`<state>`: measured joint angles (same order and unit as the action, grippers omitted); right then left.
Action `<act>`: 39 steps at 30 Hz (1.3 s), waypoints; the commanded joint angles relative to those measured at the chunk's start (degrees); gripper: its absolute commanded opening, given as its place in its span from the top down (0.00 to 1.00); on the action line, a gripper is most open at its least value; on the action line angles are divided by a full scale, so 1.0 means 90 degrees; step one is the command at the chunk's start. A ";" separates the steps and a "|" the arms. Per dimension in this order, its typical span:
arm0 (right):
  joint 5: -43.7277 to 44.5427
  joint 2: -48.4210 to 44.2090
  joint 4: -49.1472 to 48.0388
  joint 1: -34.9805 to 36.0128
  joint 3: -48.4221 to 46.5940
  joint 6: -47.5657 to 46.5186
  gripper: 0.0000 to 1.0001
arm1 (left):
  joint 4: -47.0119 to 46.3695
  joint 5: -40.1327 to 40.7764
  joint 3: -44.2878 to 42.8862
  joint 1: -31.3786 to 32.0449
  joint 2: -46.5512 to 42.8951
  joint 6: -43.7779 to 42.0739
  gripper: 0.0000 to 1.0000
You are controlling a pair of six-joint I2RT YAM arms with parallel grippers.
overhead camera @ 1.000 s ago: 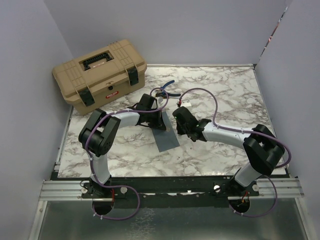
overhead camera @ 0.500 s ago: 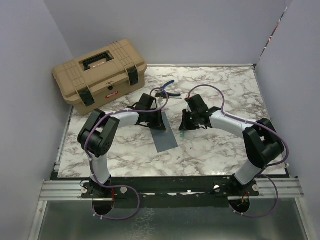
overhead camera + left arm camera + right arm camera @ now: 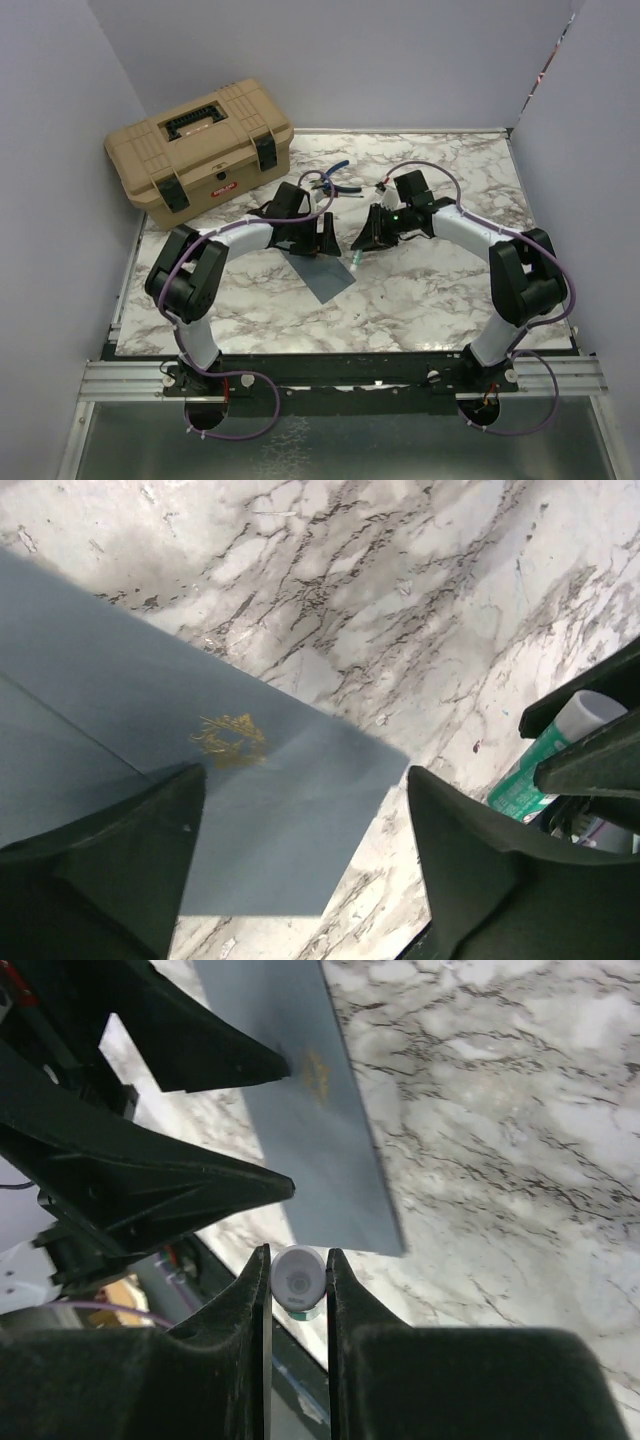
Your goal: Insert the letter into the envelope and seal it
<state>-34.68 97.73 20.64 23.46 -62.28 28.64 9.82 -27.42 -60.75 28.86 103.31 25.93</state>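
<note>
Top external view: a flat slate blue-grey paper envelope lies on the white, grey-veined marble-pattern tabletop, roughly midway between the two arms, with its far end under the left gripper. Just beside it, the right gripper points down toward the envelope's right edge and holds a small green-and-white glue stick, whose tip hangs just above the table next to that edge. A tan plastic toolbox with black latches sits at the far left, and a pair of blue-handled pliers lies behind the grippers. On the left wrist view, the black fingers stand wide apart on either side of the envelope's end, holding nothing; a gold emblem is printed on the paper between them, and the glue stick shows at the right edge. Whether the fingertips touch the paper cannot be told. On the right wrist view, the two fingers are clamped on the glue stick's round white body, right at the envelope's near corner.
</note>
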 commanded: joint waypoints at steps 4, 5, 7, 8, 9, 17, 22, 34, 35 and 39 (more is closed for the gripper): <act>-0.1514 0.0264 -0.0007 -0.0226 -0.0493 0.0242 1.00 | 0.0110 -0.0224 -0.0203 -0.0107 -0.1014 0.0021 0.05; -0.1590 0.0274 -0.0009 -0.0238 -0.0542 0.0259 1.00 | 0.0094 -0.0245 -0.0203 -0.0116 -0.1136 0.0033 0.01; -0.1737 0.0283 -0.0062 -0.0277 -0.0638 0.0271 1.00 | 0.0021 -0.0337 -0.0203 -0.0139 -0.1360 0.0043 0.01; -0.1823 0.0283 -0.0099 -0.0281 -0.0675 0.0274 1.00 | -0.0031 -0.0442 -0.0196 -0.0142 -0.1461 0.0037 0.01; -0.1931 0.0297 -0.0113 -0.0294 -0.0744 0.0269 1.00 | -0.0094 -0.0650 -0.0181 -0.0141 -0.1548 0.0017 0.01; -0.2902 0.0293 -0.0367 -0.0300 -0.1190 0.0459 1.00 | -0.0606 -0.2320 -0.0112 -0.0133 -0.1792 0.0026 0.13; -0.3176 0.0179 -0.0830 -0.0293 -0.1171 0.0864 1.00 | -0.0789 -0.2520 -0.0220 -0.0122 -0.1821 0.0263 0.17; -0.3327 0.0070 -0.1512 -0.0284 -0.0935 0.1516 1.00 | -0.1360 -0.2577 -0.0037 -0.0119 -0.1592 0.0995 0.65; -0.3304 0.0061 -0.1542 -0.0283 -0.0918 0.1569 1.00 | -0.1446 -0.2584 -0.0008 -0.0113 -0.1593 0.1083 0.67; -0.2997 -0.0041 -0.1807 -0.0286 -0.0783 0.1883 1.00 | -0.1730 -0.2649 0.0087 -0.0116 -0.1558 0.1340 0.85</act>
<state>-62.72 99.59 7.81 21.26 -70.83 41.93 -0.71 -49.08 -61.08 27.59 88.38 34.85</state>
